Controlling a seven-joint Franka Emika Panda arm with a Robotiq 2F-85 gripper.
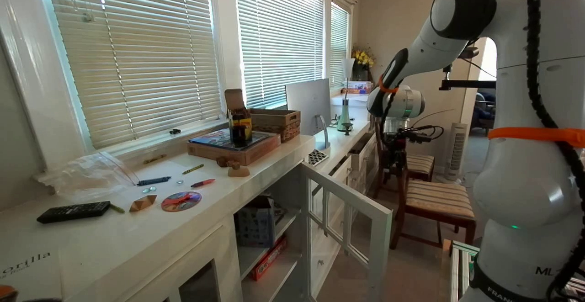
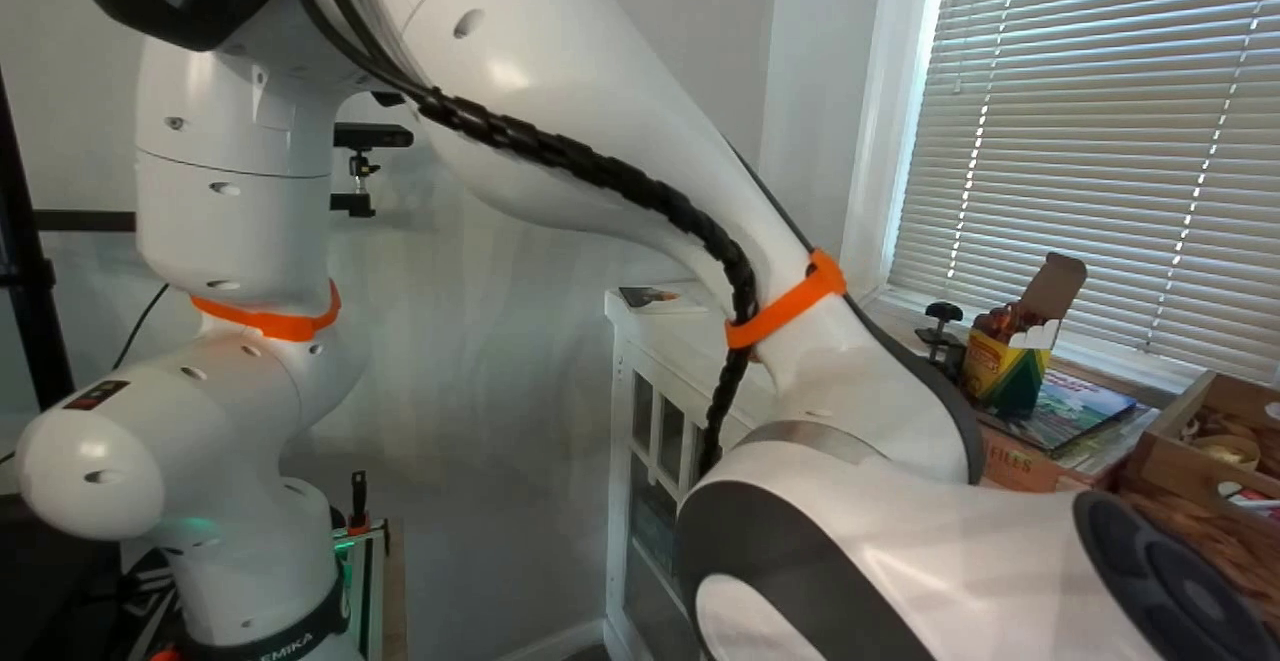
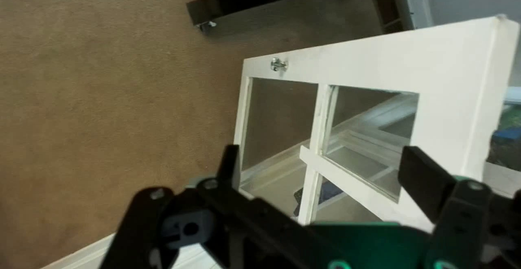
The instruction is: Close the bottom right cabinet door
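Cluttered white countertop (image 1: 114, 235), cabinet door (image 3: 350, 177) open, blinds (image 1: 283, 41), brown carpet (image 3: 122, 98)

End effector (image 3: 321, 157): black, blocky fingers (image 3: 423, 179), round screw heads (image 3: 211, 184)
Palm block (image 3: 366, 240): dark green, between fingers
Arm shell (image 2: 620, 71): glossy white, rounded, recessed holes (image 2: 468, 23)
Joint cap (image 1: 466, 7): black, pale disc, above end effector
Cable sleeve (image 2: 600, 159): black, spiral-wrapped
Orange straps (image 1: 388, 90): one just above end effector, another farther off
Base band (image 1: 498, 293): black, white "FRAN" lettering, well apart from end effector
Marking (image 1: 544, 271): dark "ML"
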